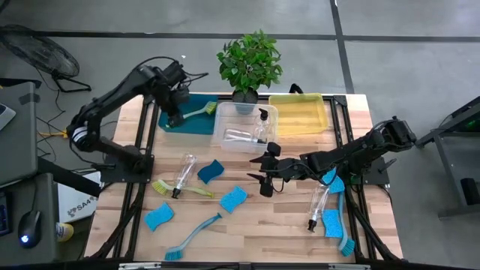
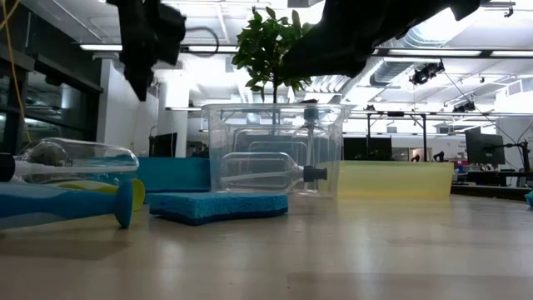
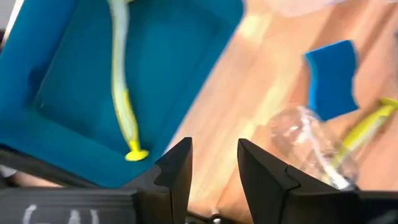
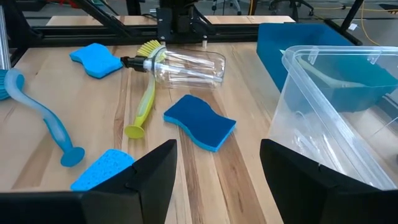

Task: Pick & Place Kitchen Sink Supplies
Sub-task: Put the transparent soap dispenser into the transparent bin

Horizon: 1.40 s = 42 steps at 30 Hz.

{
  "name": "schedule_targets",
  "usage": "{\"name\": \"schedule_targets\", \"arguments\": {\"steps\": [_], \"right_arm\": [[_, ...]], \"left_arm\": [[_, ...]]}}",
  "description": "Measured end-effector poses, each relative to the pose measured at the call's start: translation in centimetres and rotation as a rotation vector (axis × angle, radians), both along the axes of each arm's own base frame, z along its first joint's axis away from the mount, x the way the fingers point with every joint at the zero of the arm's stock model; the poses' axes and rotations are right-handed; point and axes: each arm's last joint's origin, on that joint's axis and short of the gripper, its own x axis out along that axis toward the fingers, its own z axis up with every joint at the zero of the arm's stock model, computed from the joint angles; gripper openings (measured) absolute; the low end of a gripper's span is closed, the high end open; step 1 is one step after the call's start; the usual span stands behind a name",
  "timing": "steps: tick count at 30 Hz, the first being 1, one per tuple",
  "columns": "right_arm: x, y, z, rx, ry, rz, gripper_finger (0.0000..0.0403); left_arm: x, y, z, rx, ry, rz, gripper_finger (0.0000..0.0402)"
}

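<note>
My left gripper hangs open over the near part of the teal bin. A yellow-green dish brush lies inside that bin, and nothing is between the fingers. My right gripper hovers partly open and empty over the table's middle, just in front of the clear bin. One pump bottle lies and another stands in the clear bin. Ahead of it on the boards are a dark blue sponge, a clear bottle lying across a second yellow-green brush, a blue brush and lighter sponges.
A yellow bin and a potted plant stand at the far edge. By the right edge lie another bottle, a blue brush and two sponges. A sponge lies near the left front.
</note>
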Motion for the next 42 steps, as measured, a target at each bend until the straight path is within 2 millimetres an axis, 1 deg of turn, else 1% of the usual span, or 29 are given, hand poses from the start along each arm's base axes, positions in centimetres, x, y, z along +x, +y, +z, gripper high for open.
{"name": "schedule_targets", "arguments": {"steps": [5, 9, 14, 23, 26, 30, 32, 37, 42], "right_arm": [[0.0, 0.1, -0.1, 0.017, 0.011, 0.026, 0.0224], [-0.2, 0.1, -0.5, 0.055, 0.052, 0.018, 0.0224], [-0.5, 0.1, -1.0, 0.103, 0.112, 0.033, 0.0224], [-0.5, 0.1, -1.1, 0.091, 0.114, 0.026, 0.0224], [-0.5, 0.1, -1.1, 0.09, 0.115, 0.026, 0.0225], [-0.5, 0.1, -1.1, 0.089, 0.115, 0.027, 0.0225], [-0.5, 0.1, -1.1, 0.089, 0.115, 0.027, 0.0224], [-0.5, 0.1, -1.1, 0.089, 0.115, 0.027, 0.0224], [-0.5, 0.1, -1.1, 0.089, 0.119, 0.031, 0.0224]], "left_arm": [[0.7, -3.3, 1.4, 0.042, -0.062, -0.053, 0.0124], [1.3, -5.7, 1.4, 0.068, -0.095, -0.102, 0.0124], [1.3, -8.7, -0.1, 0.054, -0.106, -0.154, 0.0124], [-0.4, -13.2, -3.5, -0.007, -0.023, -0.094, 0.0124], [-1.0, -14.5, -4.2, -0.04, -0.016, -0.029, 0.0124], [-1.8, -15.8, -5.2, -0.07, 0.0, 0.172, 0.0124], [-2.1, -16.5, -5.8, -0.092, 0.014, 0.235, 0.0124], [-2.4, -18.2, -7.0, -0.135, 0.051, 0.328, 0.0124], [-2.2, -19.9, -7.6, -0.209, 0.032, 0.36, 0.0124]]}}
